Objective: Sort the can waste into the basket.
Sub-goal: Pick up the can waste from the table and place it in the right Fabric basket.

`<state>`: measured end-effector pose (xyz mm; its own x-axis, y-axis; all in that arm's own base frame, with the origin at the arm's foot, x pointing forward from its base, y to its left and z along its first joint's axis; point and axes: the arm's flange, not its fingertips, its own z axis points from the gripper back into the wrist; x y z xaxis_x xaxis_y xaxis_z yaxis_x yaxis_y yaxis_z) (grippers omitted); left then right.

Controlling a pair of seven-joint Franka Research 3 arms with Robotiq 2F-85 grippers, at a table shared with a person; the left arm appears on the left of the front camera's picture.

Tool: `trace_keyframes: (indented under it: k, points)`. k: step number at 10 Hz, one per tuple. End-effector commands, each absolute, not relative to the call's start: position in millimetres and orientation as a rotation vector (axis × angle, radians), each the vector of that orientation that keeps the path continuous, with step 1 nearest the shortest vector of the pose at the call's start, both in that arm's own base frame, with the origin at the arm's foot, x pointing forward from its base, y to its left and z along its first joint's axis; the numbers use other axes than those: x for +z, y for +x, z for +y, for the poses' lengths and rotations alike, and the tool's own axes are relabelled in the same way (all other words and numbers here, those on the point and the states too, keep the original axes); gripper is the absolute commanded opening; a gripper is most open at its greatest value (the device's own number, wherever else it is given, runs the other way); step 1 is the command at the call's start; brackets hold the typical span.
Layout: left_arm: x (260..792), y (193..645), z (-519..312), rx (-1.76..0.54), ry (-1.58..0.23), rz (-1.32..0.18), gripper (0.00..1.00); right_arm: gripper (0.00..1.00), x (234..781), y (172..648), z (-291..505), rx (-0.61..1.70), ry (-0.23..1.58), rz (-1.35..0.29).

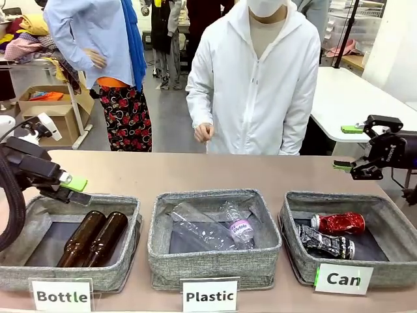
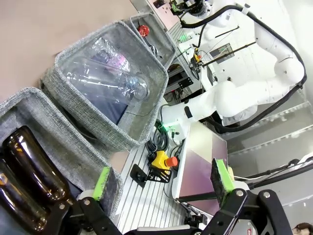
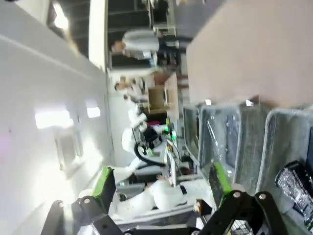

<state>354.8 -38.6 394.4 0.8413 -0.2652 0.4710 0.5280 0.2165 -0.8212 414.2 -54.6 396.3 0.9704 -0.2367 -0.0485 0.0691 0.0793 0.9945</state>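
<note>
The can waste lies inside the basket (image 1: 391, 207) marked "Can" at the right: a shiny red crushed can (image 1: 340, 223) at the back and a black printed one (image 1: 328, 244) in front of it. My right gripper (image 1: 347, 147) hangs open above the table just behind that basket, holding nothing. The right wrist view shows its green pads (image 3: 104, 181) wide apart, with the black can (image 3: 296, 188) at the lower right. My left gripper (image 1: 75, 189) is open and empty over the rear left rim of the "Bottle" basket (image 1: 124, 205). In the left wrist view the red can (image 2: 143, 30) shows far off.
Two brown glass bottles (image 1: 91, 238) lie in the left basket and clear plastic bottles (image 1: 215, 228) in the middle "Plastic" basket (image 1: 215, 264). A person in a white jacket stands at the far edge, one hand (image 1: 203, 132) near the table. The tabletop behind the baskets is bare.
</note>
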Motion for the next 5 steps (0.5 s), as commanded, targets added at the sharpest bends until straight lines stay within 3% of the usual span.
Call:
trace_keyframes:
  k: [1, 5]
  points:
    - [394.5, 353.1, -36.8, -0.575, -1.245, -0.256, 1.0, 1.0, 403.4, 423.8, -53.3, -0.13, 1.439, -0.061]
    - [394.5, 353.1, -36.8, -0.575, -1.245, -0.256, 1.0, 1.0, 403.4, 423.8, -53.3, -0.13, 1.439, -0.061]
